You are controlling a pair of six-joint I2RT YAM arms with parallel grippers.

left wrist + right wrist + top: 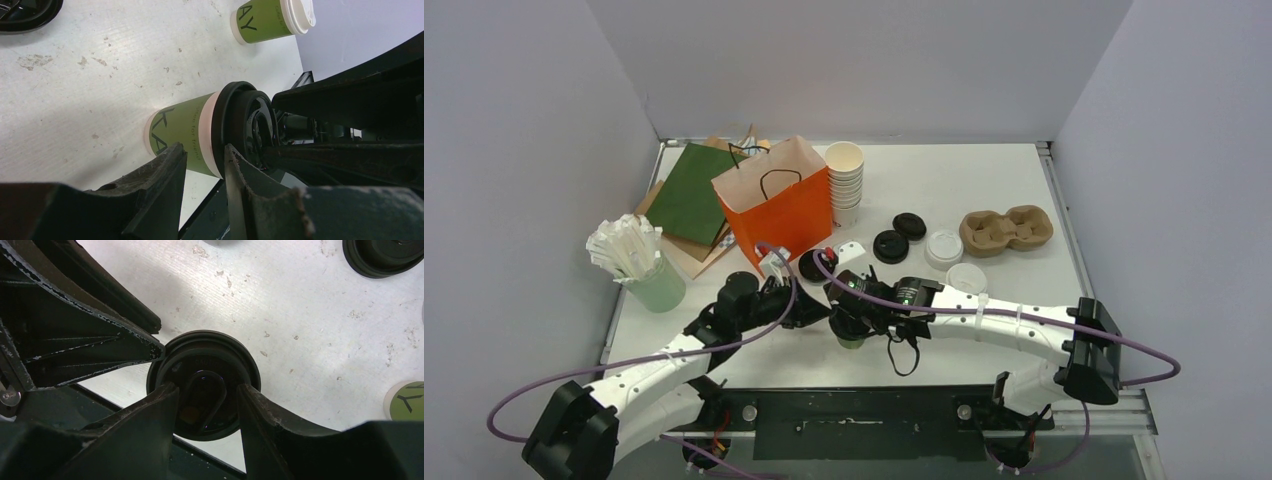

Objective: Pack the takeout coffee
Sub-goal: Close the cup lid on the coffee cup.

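Note:
One takeout coffee (852,341), an olive-green cup with a black lid, stands near the table's front edge between my two grippers. In the left wrist view this cup (180,132) lies just beyond my left gripper (205,160). Its part-open jaws reach in from the left, level with the cup's upper side and lid rim. My right gripper (207,392) hangs over the black lid (204,365), and its part-open fingers overlap the lid top. A second takeout coffee (965,278), with a white lid, stands to the right.
An upright orange paper bag (774,205) stands behind the left gripper (816,312). A stack of lidless white cups (845,180), loose black lids (899,238), a white lid (944,248) and a cardboard cup carrier (1007,230) lie further back. Straws in a green cup (639,262) stand at the left.

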